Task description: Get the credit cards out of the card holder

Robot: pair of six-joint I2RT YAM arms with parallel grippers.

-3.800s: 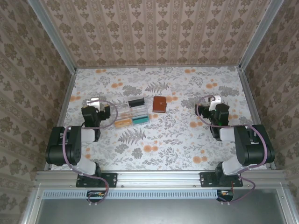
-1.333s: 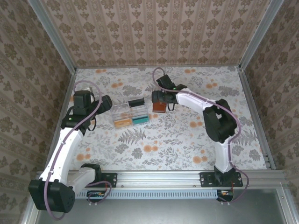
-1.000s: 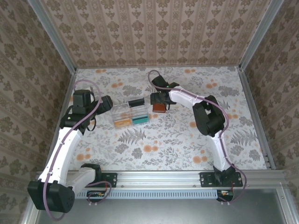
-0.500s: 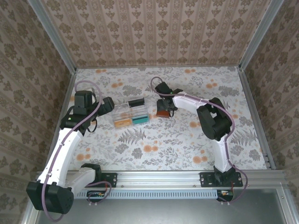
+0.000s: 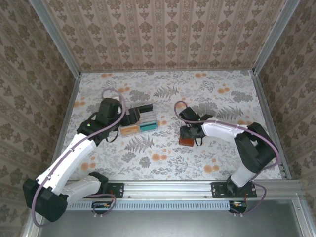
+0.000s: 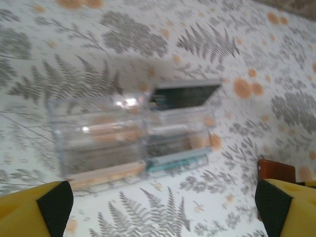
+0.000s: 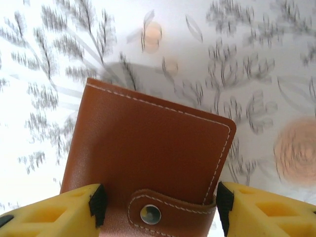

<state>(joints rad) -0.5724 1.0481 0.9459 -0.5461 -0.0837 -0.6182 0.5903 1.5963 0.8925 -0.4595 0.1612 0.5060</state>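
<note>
R claw clamped on small brown leather card holder at both side edges, snap tab shut, holder mid-table over floral cloth, well apart from clear plastic card rack, L claw spread wide above rack.

Floral-patterned tabletop, damask-wallpapered walls on three sides, aluminium frame rail at the near edge.

Your brown leather card holder is folded shut. Its strap is snapped down with a metal stud, and pale stitching runs along the edges. It sits clamped between the pads of the right gripper. In the top view, the card holder is right of the floral table's middle.
</note>
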